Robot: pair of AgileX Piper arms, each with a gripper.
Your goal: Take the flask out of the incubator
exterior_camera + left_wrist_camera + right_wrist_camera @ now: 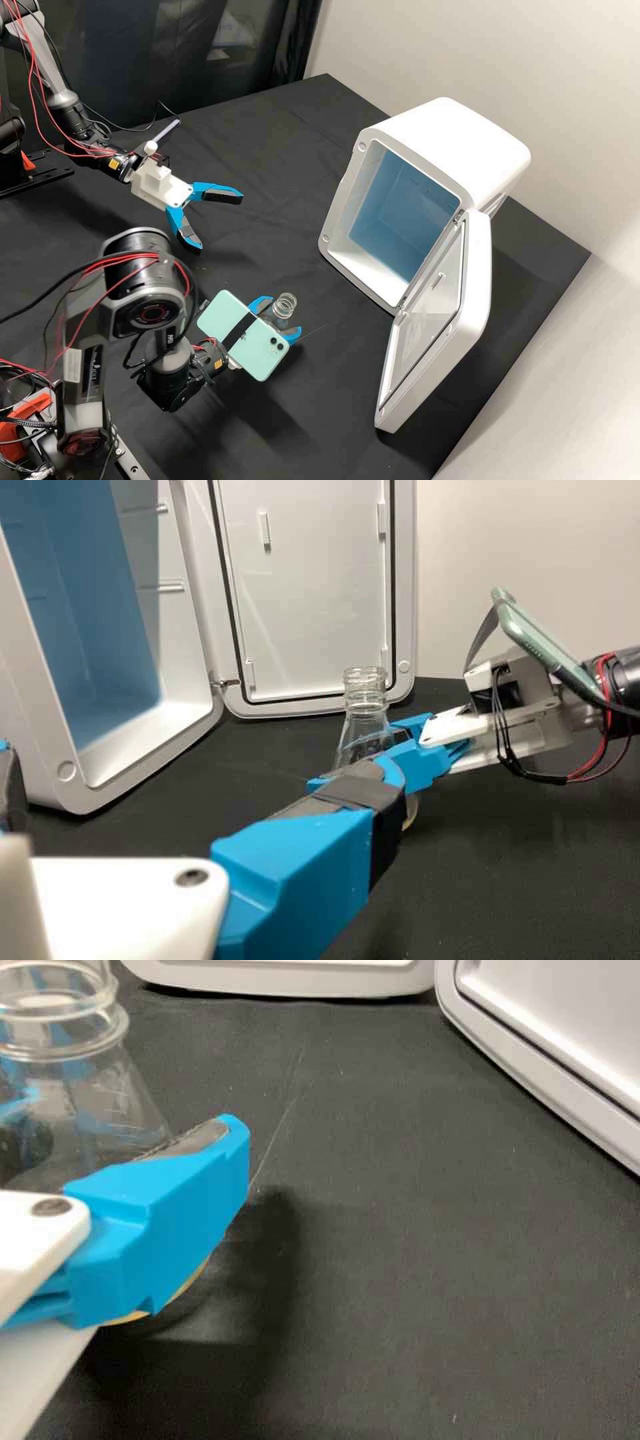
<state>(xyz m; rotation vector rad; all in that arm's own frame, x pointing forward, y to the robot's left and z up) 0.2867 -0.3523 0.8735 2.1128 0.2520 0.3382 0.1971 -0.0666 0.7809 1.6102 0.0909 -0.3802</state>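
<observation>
A clear glass flask [285, 308] stands upright on the black bench [280, 167], outside the white incubator [453, 140] and a short way in front of its opening. My right gripper [280, 319] is shut on the flask's lower body, one blue finger [170, 1210] pressed against the glass [80, 1090]. The left wrist view shows the flask [365, 730] from the side between those fingers. My left gripper [219, 222] hangs open and empty above the bench, farther back and to the left of the flask. The incubator's blue interior [400, 213] holds nothing that I can see.
The incubator door [460, 287] is swung wide open at the right, its lower edge near the bench's front right edge. A mint-green phone [247, 337] is strapped on the right wrist. Red cables run along both arms. The black bench between flask and incubator is bare.
</observation>
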